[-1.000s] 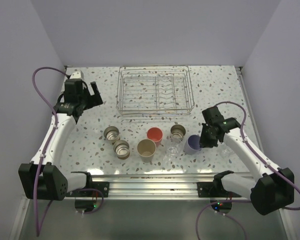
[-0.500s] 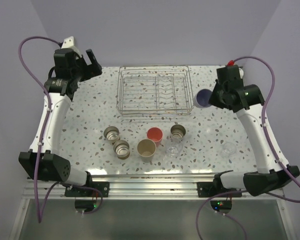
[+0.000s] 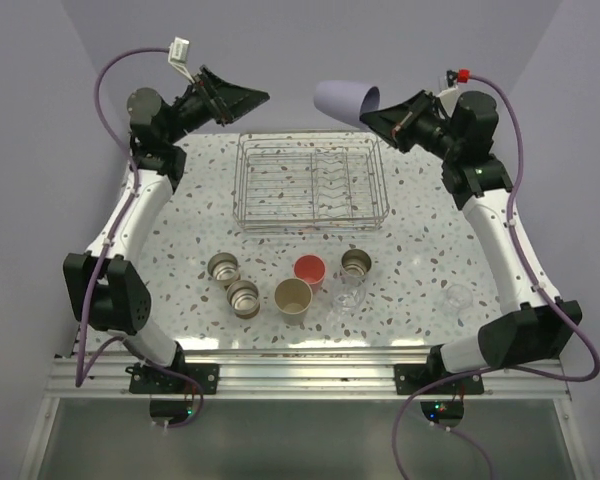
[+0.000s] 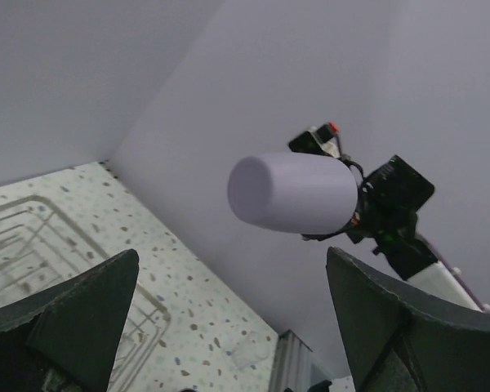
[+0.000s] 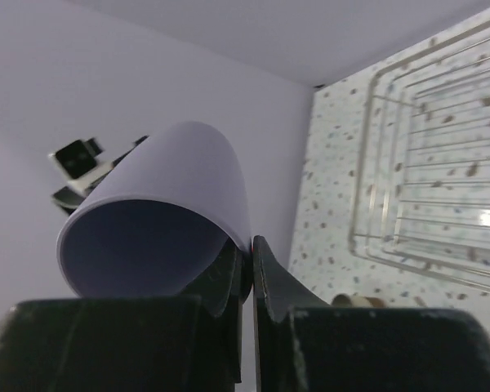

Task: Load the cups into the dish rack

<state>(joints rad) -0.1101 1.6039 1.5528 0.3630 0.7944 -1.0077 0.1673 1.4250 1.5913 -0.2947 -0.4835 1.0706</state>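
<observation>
One speckled counter carries everything, walled in by plain pale panels at the left, right and far sides. Next in size, the dish rack, a silver wire basket with divider prongs inside, sits at the far middle of the counter with no cup in it.

Both arms reach up and inward above the far edge. The left arm rises along the left side, and the left fingers are spread wide with nothing between them, pointing right toward the other arm. The right arm climbs the right side. The right fingers are pinched together on the rim of the lavender cup, one finger inside the wall and one outside. That cup hangs in the air on its side, above the rack's far right corner, its closed base turned toward the left fingers and well apart from them.

Seven cups stand on the near half of the counter. Two metal cups sit close together at the left, the tan cup just right of them, the red cup just beyond it, a clear cup to the right, a third metal cup just behind that clear one, and a second clear cup farther right.
</observation>
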